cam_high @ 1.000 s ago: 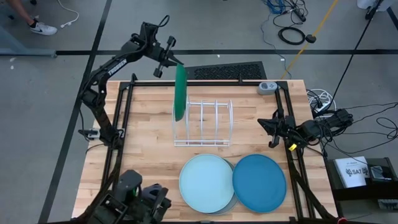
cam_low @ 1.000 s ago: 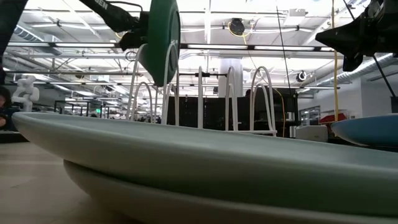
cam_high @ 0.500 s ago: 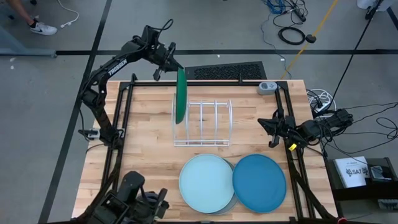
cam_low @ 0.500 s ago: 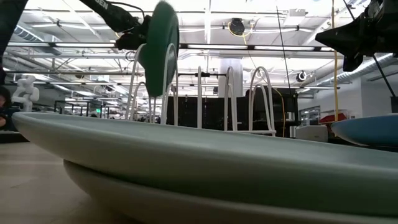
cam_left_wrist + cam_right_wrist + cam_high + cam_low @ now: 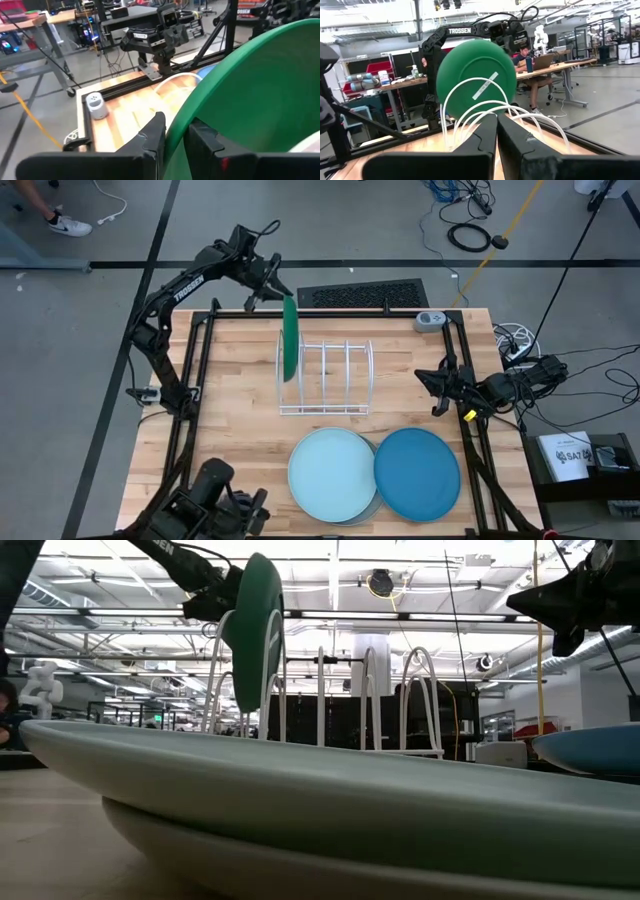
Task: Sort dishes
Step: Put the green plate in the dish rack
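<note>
The dark green plate (image 5: pixel 290 340) stands on edge at the left end of the white wire rack (image 5: pixel 335 375), its lower part between the rack's wires (image 5: pixel 255 630). My left gripper (image 5: pixel 280 292) is opening on it at the far side. The pale blue plate (image 5: pixel 332 475) lies on the grey plate (image 5: pixel 250 860) near the table's front edge. The medium blue plate (image 5: pixel 417 473) lies flat beside them on the right. My right gripper (image 5: pixel 435 392) hovers shut at the table's right side, pointing at the rack (image 5: pixel 485 112). My left gripper is letting go of the green plate at its upper far rim (image 5: pixel 180 117), which is still between the two fingers (image 5: pixel 152 132), one on each side. It comes slanting down from the table's far left. The plate stands upright below it, its lower edge down among the rack's wires (image 5: pixel 240 705).
A small grey device (image 5: pixel 430 320) sits at the table's far right corner. Black frame rails (image 5: pixel 205 350) run along both sides. Bare wood (image 5: pixel 235 430) lies left of the rack. A person sits at a desk (image 5: pixel 530 62) far behind the table.
My left gripper has moved down, and has started to open on the green plate. The plate has sunk from above the rack into its leftmost slot and stayed upright.
</note>
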Action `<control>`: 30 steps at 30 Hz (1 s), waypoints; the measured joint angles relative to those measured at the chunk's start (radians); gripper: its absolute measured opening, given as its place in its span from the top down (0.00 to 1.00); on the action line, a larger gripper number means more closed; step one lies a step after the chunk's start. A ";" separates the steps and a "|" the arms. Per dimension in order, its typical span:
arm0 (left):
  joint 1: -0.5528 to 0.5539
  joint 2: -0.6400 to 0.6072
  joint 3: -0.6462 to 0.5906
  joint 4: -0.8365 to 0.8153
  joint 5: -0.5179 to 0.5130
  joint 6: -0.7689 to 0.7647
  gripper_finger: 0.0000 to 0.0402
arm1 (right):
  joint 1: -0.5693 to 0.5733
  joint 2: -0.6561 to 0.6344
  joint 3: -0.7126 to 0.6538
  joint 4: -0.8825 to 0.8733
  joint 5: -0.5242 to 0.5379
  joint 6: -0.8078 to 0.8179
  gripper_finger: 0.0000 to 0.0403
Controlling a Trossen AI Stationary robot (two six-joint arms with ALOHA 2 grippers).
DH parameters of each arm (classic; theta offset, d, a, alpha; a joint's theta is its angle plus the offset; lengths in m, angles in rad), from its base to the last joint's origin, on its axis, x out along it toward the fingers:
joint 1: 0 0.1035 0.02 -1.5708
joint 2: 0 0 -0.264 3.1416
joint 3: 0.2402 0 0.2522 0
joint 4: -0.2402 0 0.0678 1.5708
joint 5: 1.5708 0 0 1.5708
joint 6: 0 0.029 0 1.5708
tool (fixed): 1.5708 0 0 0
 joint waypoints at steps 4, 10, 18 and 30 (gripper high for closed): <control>0.000 0.000 0.000 -0.065 0.011 0.000 0.82 | 0.000 0.000 0.000 0.000 0.001 -0.001 0.98; -0.008 0.000 0.000 -0.146 -0.011 0.001 0.73 | 0.000 0.000 0.000 0.000 0.002 -0.002 0.98; -0.034 -0.001 0.000 -0.227 -0.063 0.034 0.61 | 0.000 0.000 0.000 0.000 0.002 -0.002 0.98; -0.109 -0.001 0.000 -0.356 -0.117 0.098 0.54 | 0.000 0.000 0.000 0.000 0.002 -0.002 0.98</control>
